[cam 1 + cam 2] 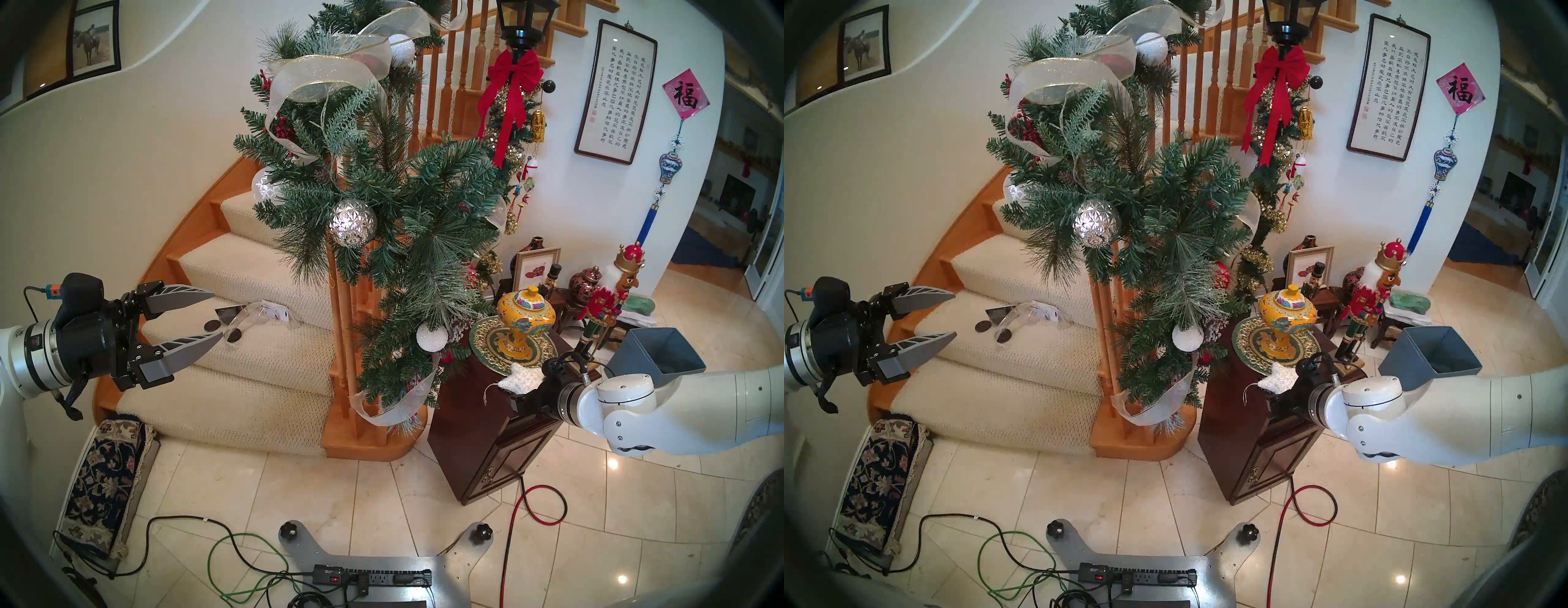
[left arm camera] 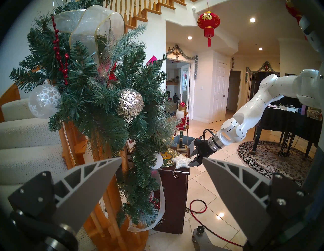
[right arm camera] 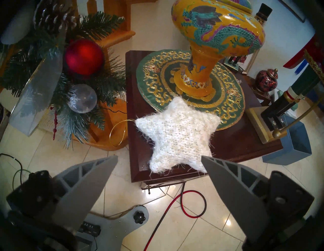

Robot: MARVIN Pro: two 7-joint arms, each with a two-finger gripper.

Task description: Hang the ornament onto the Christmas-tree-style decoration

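The ornament (image 3: 177,135), a puffy white star with a thin gold string loop (image 3: 119,133), lies at the near edge of a dark wooden cabinet top (image 3: 236,140). My right gripper (image 3: 158,157) is open just in front of the star, one fingertip (image 3: 208,163) overlapping its lower point; it holds nothing. From the left wrist view the right gripper (image 2: 193,158) sits right beside the star (image 2: 181,162). The Christmas-tree-style decoration (image 1: 382,191), a green garland with ribbon and a silver ball (image 1: 353,223), hangs down the stair rail. My left gripper (image 1: 216,314) hovers open and empty, left of the garland.
A yellow dragon vase (image 1: 526,318) on a green mat (image 1: 488,344) stands just behind the star. A nutcracker (image 1: 606,297) and a grey bin (image 1: 657,352) are to the right. Cables (image 1: 539,505) lie on the tiled floor. A post with a red bow (image 1: 513,93) rises behind.
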